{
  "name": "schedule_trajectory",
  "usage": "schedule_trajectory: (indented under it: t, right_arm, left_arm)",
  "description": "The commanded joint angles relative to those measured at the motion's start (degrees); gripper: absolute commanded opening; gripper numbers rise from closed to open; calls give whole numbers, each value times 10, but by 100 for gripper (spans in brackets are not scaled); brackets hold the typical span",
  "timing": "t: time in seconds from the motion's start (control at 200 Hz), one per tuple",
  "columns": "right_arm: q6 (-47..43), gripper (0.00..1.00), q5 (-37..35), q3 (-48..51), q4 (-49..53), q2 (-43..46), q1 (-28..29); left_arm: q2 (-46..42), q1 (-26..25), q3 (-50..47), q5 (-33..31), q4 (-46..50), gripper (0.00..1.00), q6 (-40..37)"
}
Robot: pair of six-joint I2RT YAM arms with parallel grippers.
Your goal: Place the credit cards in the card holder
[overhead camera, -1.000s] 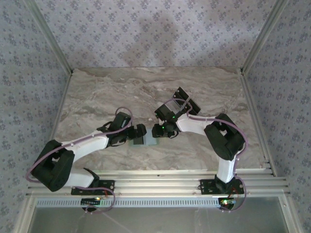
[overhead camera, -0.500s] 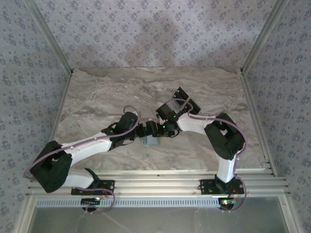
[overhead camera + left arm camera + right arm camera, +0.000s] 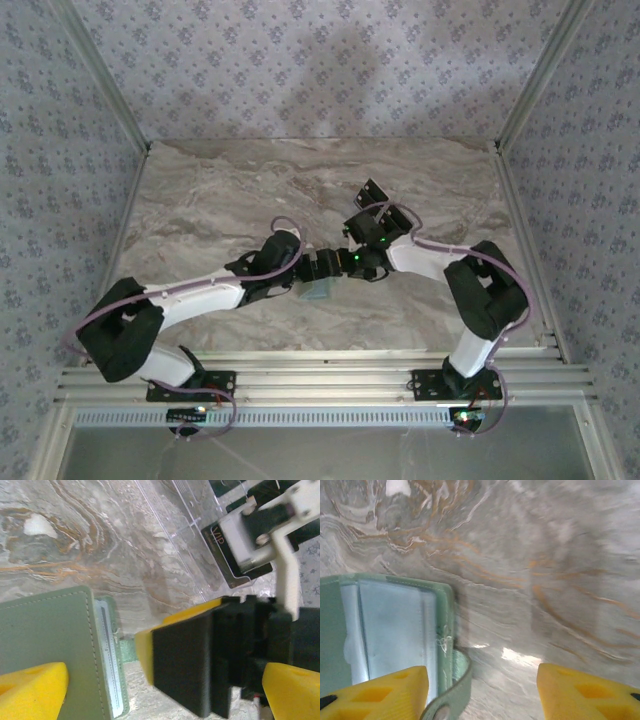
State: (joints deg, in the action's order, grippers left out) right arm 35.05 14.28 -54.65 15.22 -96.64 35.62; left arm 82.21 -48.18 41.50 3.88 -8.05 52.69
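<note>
The pale green card holder (image 3: 320,291) lies on the marble between the two grippers. Seen from the left wrist, its stitched green cover (image 3: 47,640) is closed over a clear pocket edge (image 3: 106,655). My left gripper (image 3: 162,695) is open wide, one yellow fingertip (image 3: 32,690) over the cover, and the right gripper's black finger (image 3: 185,660) stands between its fingers. My right gripper (image 3: 485,695) is open beside the card holder (image 3: 390,630), whose snap strap (image 3: 447,700) curls next to its left fingertip. A black credit card (image 3: 227,555) marked VIP rests in a clear tray (image 3: 182,520).
The clear tray with dark cards (image 3: 385,212) sits just behind the right gripper (image 3: 357,263). Both arms crowd the table's middle, the left gripper (image 3: 312,272) almost touching the right one. Aluminium frame rails (image 3: 320,375) run along the near edge, and patterned walls enclose the marble table (image 3: 220,190).
My left arm has reached rightward to the card holder, which has shifted slightly right. My right arm has drawn back to the right, and its jaws have spread wider.
</note>
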Motion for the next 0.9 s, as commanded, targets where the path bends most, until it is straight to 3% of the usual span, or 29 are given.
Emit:
schedule_trajectory:
  t: [0.0,0.53,0.894]
  right_arm:
    - [5,64,-24,16,18,47,-21]
    - [45,62,-45,102,70,192,-90]
    - [52,59,-4,101,57,214,-72]
  left_arm:
    - [13,-8,19,4,-22,100,5]
    - [138,-53,57,-23,-49,100,19]
    - [67,-34,118,-56,53,100,-42]
